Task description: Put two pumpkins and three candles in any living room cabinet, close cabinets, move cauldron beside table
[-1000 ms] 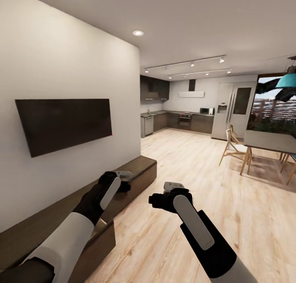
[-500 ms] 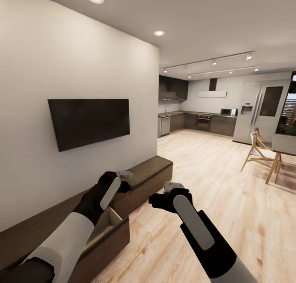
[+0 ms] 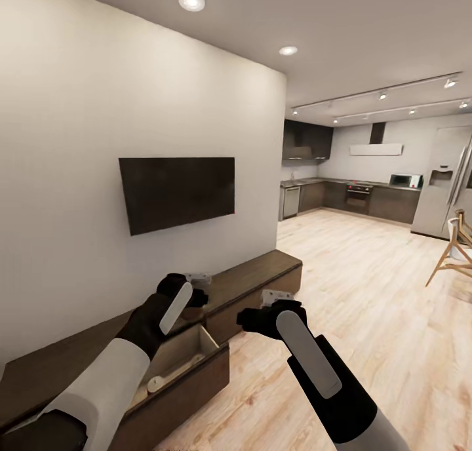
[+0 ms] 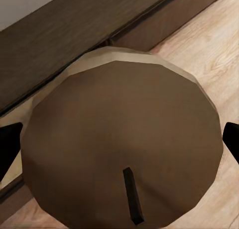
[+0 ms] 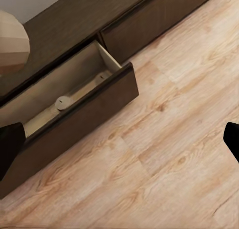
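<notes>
- A candle is held in the left gripper: in the left wrist view a stubby cylinder with a dark wick is seen end-on between the two dark fingertips, one at each side of it.
- Below that gripper, the long dark-brown cabinet is seen along the white wall, with one drawer pulled out towards the light wood floor.
- A second candle is seen standing upright on the pale inside of the open drawer, towards the front panel; in the head view it is partly hidden by the left forearm.
- The right gripper is held over the floor, just beside the cabinet front and apart from the left one. Its fingers are spread wide, with nothing between them.
- In the right wrist view, the held candle is caught at the frame edge, above the cabinet top.
- A black TV is mounted on the wall above the cabinet; beyond both grippers, a kitchen with dark cabinets is seen.
</notes>
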{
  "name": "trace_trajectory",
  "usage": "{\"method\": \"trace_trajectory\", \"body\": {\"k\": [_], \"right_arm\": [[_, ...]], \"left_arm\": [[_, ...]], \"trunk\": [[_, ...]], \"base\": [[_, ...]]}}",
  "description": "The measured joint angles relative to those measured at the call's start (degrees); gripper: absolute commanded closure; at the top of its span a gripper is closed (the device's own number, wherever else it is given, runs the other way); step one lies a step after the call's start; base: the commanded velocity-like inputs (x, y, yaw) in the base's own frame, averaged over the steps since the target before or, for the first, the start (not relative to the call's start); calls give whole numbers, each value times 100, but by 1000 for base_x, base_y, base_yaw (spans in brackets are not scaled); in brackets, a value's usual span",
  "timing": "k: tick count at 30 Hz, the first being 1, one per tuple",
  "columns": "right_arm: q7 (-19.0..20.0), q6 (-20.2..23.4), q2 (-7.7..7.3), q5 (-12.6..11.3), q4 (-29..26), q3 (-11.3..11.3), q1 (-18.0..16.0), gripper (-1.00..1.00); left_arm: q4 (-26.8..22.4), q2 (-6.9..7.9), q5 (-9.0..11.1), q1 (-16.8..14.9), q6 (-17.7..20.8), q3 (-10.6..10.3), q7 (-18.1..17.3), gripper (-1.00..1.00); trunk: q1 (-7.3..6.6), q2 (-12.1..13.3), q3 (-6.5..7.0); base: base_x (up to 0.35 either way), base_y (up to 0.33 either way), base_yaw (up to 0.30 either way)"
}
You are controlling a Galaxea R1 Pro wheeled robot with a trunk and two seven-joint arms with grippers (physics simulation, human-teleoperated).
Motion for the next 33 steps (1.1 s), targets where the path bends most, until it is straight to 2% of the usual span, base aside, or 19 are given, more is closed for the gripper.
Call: {"method": "trace_trajectory", "body": {"k": [33], "right_arm": [[11, 2, 0, 10, 3, 0, 0, -100]], "left_arm": [[-1, 0, 0, 4, 0, -1, 26, 100]], "trunk": [[0, 0, 0]], "base": [[1, 0, 287]]}}
